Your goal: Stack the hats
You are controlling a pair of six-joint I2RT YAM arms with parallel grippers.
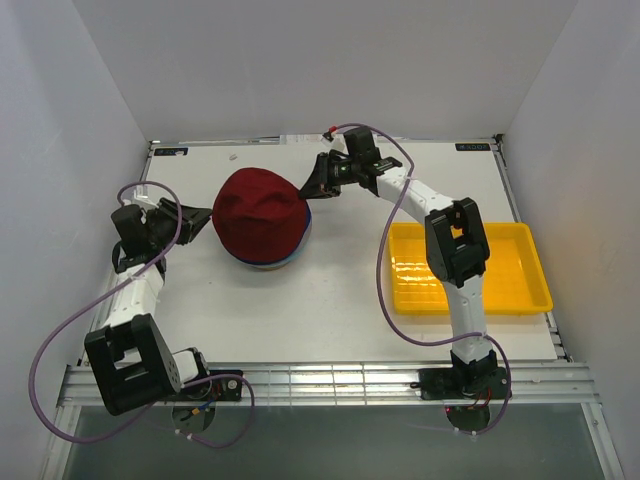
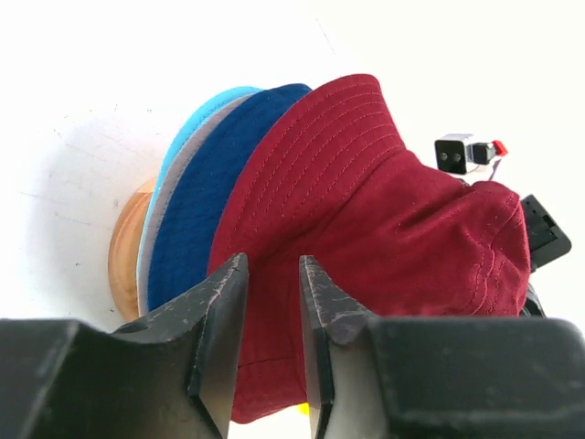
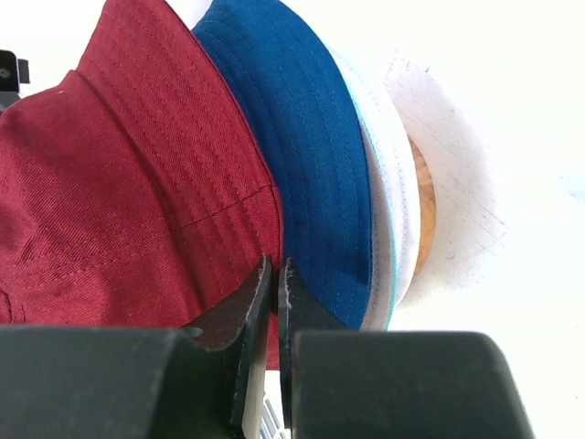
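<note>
Hats: four soft fabric bucket hats (image 1: 260, 215) are sitting stacked on one round wooden stand (image 2: 126, 251): dark red hat (image 2: 366, 210) outermost, then royal blue hat (image 2: 206, 201), grey hat (image 3: 398, 174), teal hat (image 2: 206, 105).
Left gripper (image 2: 272, 265): is hovering narrowly parted at the red brim.
Right gripper (image 3: 274, 267): is sitting fully closed at the opposite brim edge.

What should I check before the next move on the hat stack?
1. Dark red hat topmost: ok, it covers the blue hat.
2. Right gripper grip: ok, shut on the red brim.
3. Left gripper free of fabric: cannot tell, its jaws stand apart right at the brim.
4. Lower brims nested: ok, blue hat, grey hat and teal hat sit over the wooden stand.
5. Red hat pulled fully down: cannot tell, crown looks dented.
</note>
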